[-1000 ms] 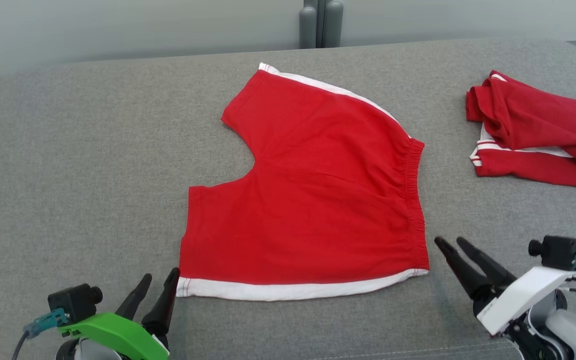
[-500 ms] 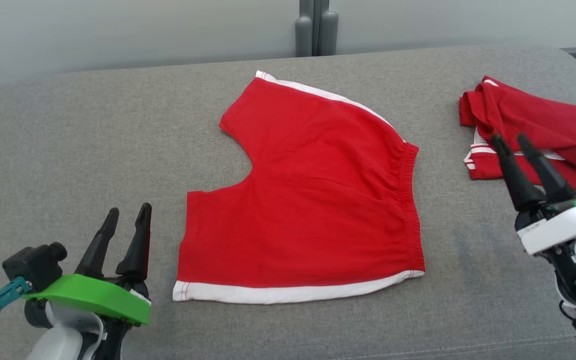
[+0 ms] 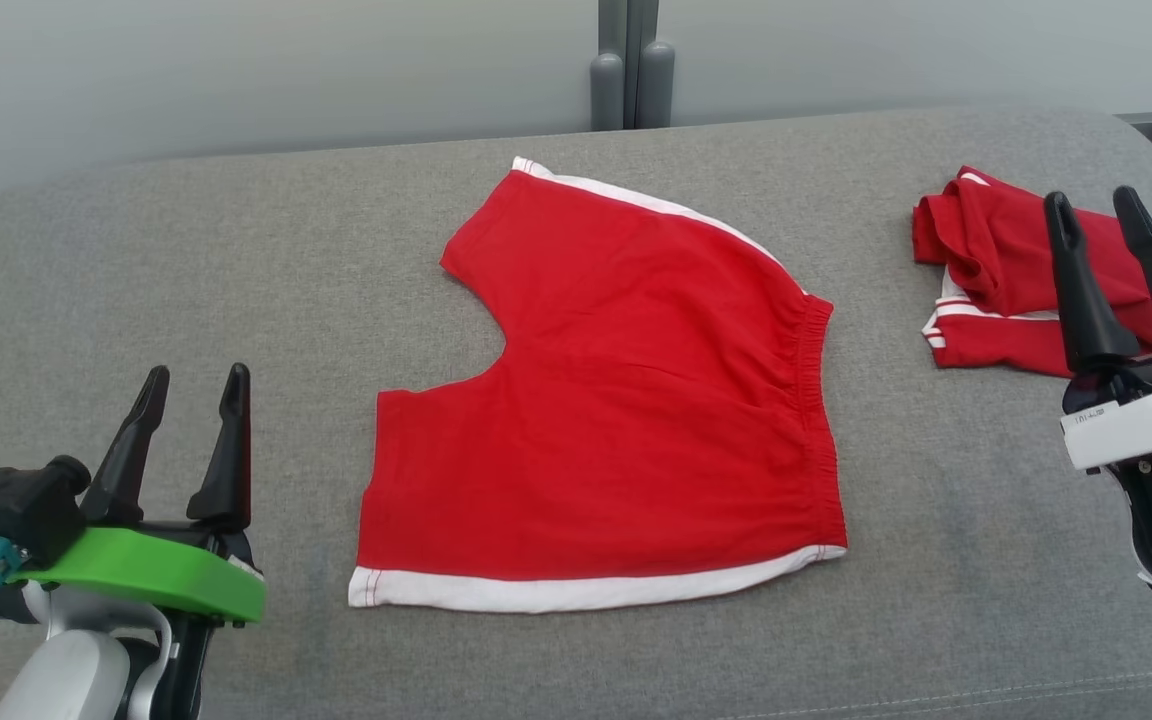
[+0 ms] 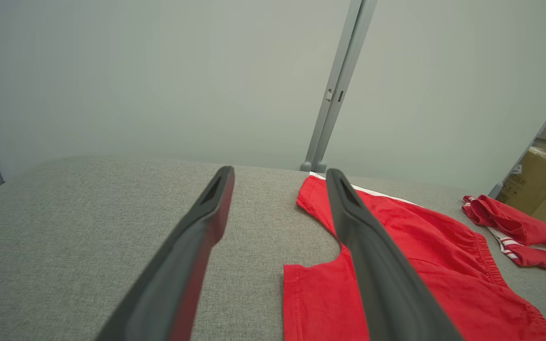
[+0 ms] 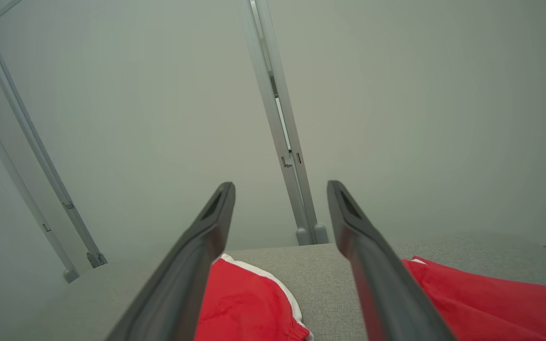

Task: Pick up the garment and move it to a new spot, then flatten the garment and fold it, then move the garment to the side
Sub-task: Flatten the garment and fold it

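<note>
One flat garment [image 3: 616,400]; box [image 4: 534,190] print illegible

2 red garments: flat shorts [image 3: 616,420], crumpled heap [image 3: 996,260]; 1 cardboard box [image 4: 538,189].

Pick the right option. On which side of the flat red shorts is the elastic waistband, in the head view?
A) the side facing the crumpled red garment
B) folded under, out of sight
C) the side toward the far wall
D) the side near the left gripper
A: the shorts lie flat, and their gathered waistband runs along the robot's right edge, facing the crumpled garment.
</note>
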### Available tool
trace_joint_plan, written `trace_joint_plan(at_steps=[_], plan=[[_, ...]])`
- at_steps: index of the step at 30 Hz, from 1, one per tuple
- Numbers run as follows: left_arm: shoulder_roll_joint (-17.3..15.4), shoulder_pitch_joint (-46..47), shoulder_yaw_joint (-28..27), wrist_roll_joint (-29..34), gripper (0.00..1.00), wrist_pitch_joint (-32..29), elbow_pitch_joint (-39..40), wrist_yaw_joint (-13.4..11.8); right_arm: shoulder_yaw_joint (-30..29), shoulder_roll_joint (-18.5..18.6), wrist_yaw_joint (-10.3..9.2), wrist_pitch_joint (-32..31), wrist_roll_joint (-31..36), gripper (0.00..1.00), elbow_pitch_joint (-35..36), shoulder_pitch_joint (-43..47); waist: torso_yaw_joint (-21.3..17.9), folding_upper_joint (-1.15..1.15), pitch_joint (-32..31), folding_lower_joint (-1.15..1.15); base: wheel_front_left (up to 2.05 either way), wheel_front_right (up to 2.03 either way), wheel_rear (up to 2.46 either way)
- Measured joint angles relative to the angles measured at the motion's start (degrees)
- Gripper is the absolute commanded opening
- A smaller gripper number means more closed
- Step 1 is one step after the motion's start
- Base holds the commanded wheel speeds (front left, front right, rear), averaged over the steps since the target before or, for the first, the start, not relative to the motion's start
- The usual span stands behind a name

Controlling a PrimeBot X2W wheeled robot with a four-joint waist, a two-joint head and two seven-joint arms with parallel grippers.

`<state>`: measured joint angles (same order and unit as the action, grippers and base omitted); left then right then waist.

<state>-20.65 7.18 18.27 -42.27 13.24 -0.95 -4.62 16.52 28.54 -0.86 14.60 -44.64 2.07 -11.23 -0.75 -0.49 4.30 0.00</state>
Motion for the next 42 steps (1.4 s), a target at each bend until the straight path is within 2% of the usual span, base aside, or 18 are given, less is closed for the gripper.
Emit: trace_joint_plan(at_steps=[1,3,7,26,42], plan=[[0.1,-0.1,0.4,1.1,1.0,0.0,-0.1,-0.2,-0.7,-0.2,-1.41,0.0,1.5,1.0,0.0,1.5,0.1,0.0,-0.1,0.0,0.0,0.0,0.0],[0.2,-0.2,0.6,2.3,1.0,0.0,-0.2,-0.3,-1.6,-0.4,-2.79,0.0,3.1,1.0,-0.1,3.4,0.1,0.0,-0.4,0.0,0.0,0.0,0.0],[0.2,-0.6,0.5,4.0,1.0,0.5,-0.2,-0.8,-1.5,-1.2,-3.83,0.0,4.9,1.0,-0.7,6.2,0.2,0.0,-0.6,0.0,0.0,0.0,0.0],[3.1,-3.5,-0.3,8.0,1.0,1.0,-0.1,-1.5,-3.0,-4.9,-4.79,0.0,10.7,1.0,0.0,10.8,0.2,0.0,0.2,0.0,0.0,0.0,0.0],[4.8,-4.0,-0.9,9.3,1.0,1.0,-0.4,-2.0,-2.8,-5.4,-4.71,0.0,13.0,1.0,-0.6,12.4,0.7,0.0,0.6,0.0,0.0,0.0,0.0]])
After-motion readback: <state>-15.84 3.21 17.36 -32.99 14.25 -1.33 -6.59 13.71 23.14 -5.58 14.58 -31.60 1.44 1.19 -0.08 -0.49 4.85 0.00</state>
